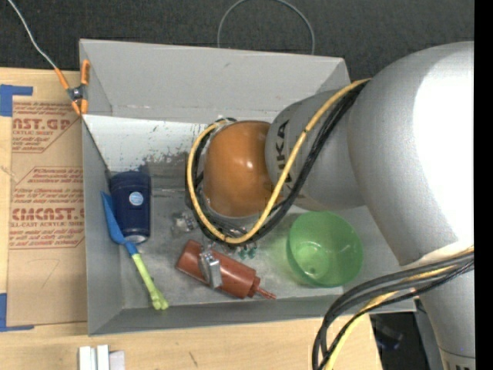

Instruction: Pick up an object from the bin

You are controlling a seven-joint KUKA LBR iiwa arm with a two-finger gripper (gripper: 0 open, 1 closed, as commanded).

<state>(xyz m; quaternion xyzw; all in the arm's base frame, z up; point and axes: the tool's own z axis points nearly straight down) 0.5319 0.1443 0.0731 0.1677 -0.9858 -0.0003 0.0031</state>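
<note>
Camera view: pincer low mid-bin under orange cover, grip state can't tell. Red bottle and green bowl sit close; it could clip and shove either.

We see what looks like a robotics lab: a large silver robot arm, strung with yellow and black cables, reaches down into a grey metal bin.

You see a matt, scuffed metal bin, a glossy translucent green plastic bowl, a smooth blue cup.
</note>
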